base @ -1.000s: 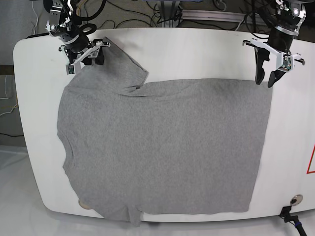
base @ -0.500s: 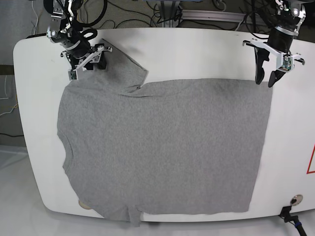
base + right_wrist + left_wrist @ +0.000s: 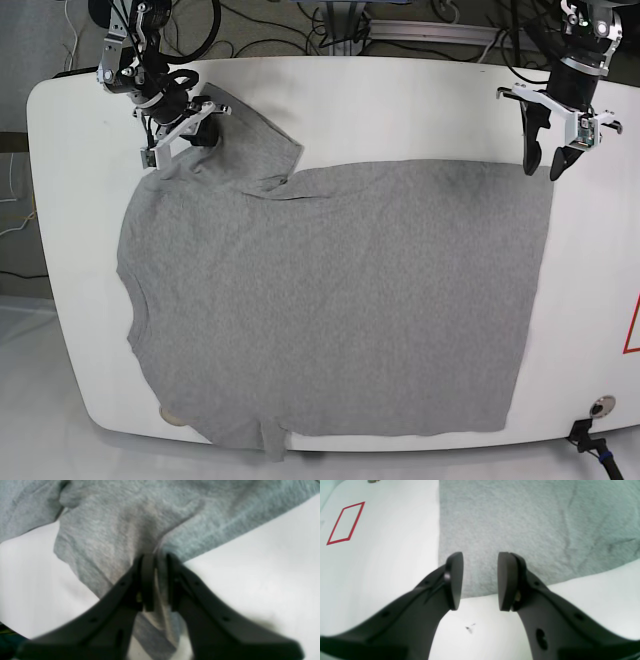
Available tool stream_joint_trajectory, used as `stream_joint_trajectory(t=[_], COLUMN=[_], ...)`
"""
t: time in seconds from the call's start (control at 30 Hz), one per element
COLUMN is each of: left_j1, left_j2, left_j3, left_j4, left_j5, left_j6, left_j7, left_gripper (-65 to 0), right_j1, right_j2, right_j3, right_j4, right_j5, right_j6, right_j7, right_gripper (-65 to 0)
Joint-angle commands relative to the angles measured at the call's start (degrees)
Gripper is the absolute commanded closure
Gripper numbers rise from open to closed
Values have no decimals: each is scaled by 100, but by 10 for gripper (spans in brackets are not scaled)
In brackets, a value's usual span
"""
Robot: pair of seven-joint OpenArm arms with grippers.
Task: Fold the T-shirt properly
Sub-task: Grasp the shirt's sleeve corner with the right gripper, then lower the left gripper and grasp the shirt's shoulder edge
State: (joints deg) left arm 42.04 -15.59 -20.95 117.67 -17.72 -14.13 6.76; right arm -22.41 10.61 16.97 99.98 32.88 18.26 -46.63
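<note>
A grey T-shirt [image 3: 330, 300] lies spread flat on the white table [image 3: 400, 100], its far sleeve [image 3: 250, 140] sticking out toward the table's far edge at the upper left. My right gripper [image 3: 180, 140] is closing on that sleeve's edge; in the right wrist view the grey cloth [image 3: 120, 530] is between the gripper [image 3: 157, 580] fingers. My left gripper [image 3: 545, 165] hangs part open, high over the table near the shirt's far hem corner. The left wrist view shows the left gripper [image 3: 480, 580] high above the hem edge [image 3: 480, 595] with nothing clamped.
A red outlined mark [image 3: 345, 523] sits on the table beside the shirt's hem side, also at the right edge in the base view [image 3: 632, 330]. Cables [image 3: 330, 25] run behind the table's far edge. A bolt hole [image 3: 600, 406] is near the front right corner.
The right gripper has lowered and shifted slightly sideways and is now closing on the sleeve edge. The left gripper has shifted a little sideways above the hem corner.
</note>
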Motion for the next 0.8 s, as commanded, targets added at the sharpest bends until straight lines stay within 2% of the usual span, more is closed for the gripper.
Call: stream_joint_trajectory(t=[0.0, 0.03, 0.13, 0.33, 0.57, 0.7, 0.77], left_j1=[-12, -53, -257, -772, -1469, -1982, -1836], left_j2=[-62, -76, -71, -99, -127, -168, -123], left_j3=[-39, -40, -62, -94, -60, 11, -40], left_j4=[86, 89, 41, -157, -764, -1570, -1415], left_j5=[-77, -75, -73, -83, -89, -188, -184], left_j6=[132, 229, 346, 392, 396, 29, 84], left_j7=[-164, -143, 192, 872, 950, 974, 968], left_gripper=[-222, -224, -232, -240, -245, -244, -240], right_j1=[-16, -20, -21, -20, -12, -28, -61], right_j2=[37, 34, 24, 16, 15, 18, 2], right_j3=[13, 5, -12, -15, 1, 11, 45], right_j4=[92, 107, 95, 147, 165, 187, 219], right_j5=[113, 118, 132, 183, 172, 183, 46], right_j6=[29, 38, 56, 53, 74, 95, 65], right_j7=[27, 25, 43, 34, 54, 51, -22], right_gripper=[-23, 0, 0, 0, 0, 0, 0])
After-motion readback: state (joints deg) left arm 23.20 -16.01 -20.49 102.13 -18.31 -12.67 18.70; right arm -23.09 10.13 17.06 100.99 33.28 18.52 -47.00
